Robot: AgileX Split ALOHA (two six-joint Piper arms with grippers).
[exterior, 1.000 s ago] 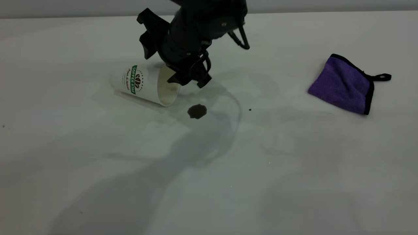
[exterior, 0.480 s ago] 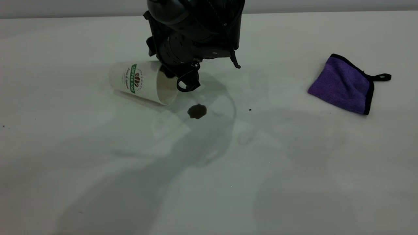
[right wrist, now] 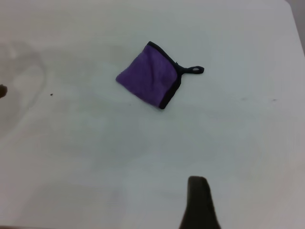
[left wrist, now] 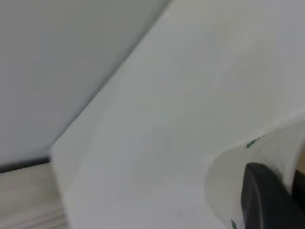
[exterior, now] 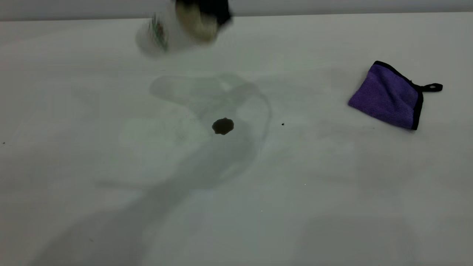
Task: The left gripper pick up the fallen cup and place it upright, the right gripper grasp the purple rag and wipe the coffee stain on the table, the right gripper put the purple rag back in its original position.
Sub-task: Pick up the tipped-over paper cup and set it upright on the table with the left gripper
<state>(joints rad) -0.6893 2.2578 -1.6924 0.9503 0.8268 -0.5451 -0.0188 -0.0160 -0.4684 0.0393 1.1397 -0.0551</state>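
Observation:
The white cup (exterior: 162, 35) with the green band hangs tilted in the air above the far side of the table (exterior: 111, 207), its cream mouth facing right. My left gripper (exterior: 207, 11) is shut on its rim at the top edge of the exterior view. In the left wrist view a black finger (left wrist: 264, 200) lies against the cup wall (left wrist: 228, 186). The coffee stain (exterior: 223, 126) is a dark brown blot on the table's middle. The purple rag (exterior: 388, 96) lies at the right, also in the right wrist view (right wrist: 150, 76). My right gripper (right wrist: 198, 205) hovers well short of the rag.
A tiny black speck (exterior: 283, 124) lies right of the stain. The table's far edge meets a grey wall just behind the lifted cup. The left wrist view shows a table corner (left wrist: 57, 152) with a pale floor beyond.
My left gripper closed on the rim of the fallen cup and lifted it up and away from the table. The stain and the rag have not moved.

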